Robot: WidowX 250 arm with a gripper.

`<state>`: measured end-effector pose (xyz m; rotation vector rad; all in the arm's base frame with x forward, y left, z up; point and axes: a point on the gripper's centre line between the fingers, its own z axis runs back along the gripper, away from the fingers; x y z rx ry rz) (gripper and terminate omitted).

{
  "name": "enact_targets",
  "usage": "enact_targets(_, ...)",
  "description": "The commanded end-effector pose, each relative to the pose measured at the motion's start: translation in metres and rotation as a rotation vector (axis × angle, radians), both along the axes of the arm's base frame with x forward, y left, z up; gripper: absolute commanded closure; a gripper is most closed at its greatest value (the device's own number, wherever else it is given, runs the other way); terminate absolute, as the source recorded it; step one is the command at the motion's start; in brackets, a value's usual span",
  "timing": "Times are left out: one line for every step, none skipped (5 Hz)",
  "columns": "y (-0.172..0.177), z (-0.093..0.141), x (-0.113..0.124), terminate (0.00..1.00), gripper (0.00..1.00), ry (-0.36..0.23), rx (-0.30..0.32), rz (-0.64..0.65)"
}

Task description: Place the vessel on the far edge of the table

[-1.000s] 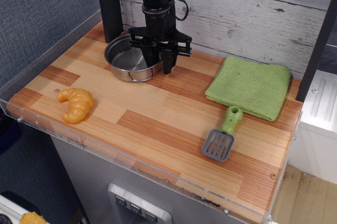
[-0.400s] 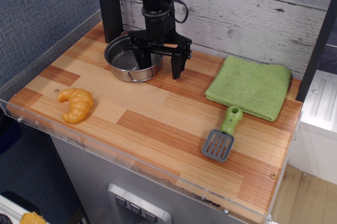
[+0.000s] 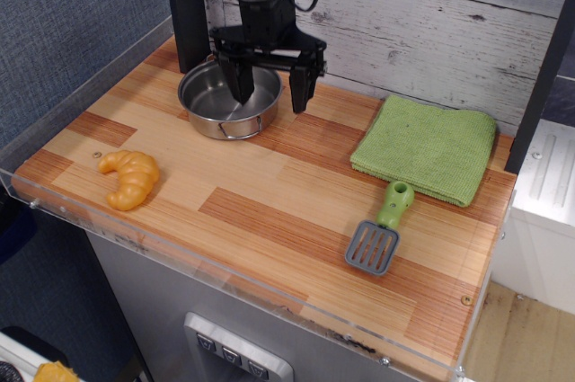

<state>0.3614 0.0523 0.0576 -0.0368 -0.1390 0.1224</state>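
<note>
The vessel (image 3: 227,99) is sitting near the tabletop (image 3: 269,193) back edge. The claw (image 3: 269,99) is hanging wide open, holding nothing; one finger could be bumping the rim.

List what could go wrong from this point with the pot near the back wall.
The open gripper hangs over the vessel with one finger above its bowl; moving sideways might clip the rim and drag it. The vessel sits close to the black post, so a nudge could knock it against that.
</note>
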Motion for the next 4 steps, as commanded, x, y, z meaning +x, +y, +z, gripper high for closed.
enact_targets(-0.0187, 0.0543, -0.0101, 0.00, 0.00, -0.096, 0.037, -0.015)
enact_targets(-0.0187, 0.0543, -0.0101, 0.00, 0.00, -0.096, 0.037, -0.015)
enact_targets(-0.0187, 0.0543, -0.0101, 0.00, 0.00, -0.096, 0.037, -0.015)
enact_targets(-0.0187, 0.0543, -0.0101, 1.00, 0.00, -0.096, 0.037, -0.015)
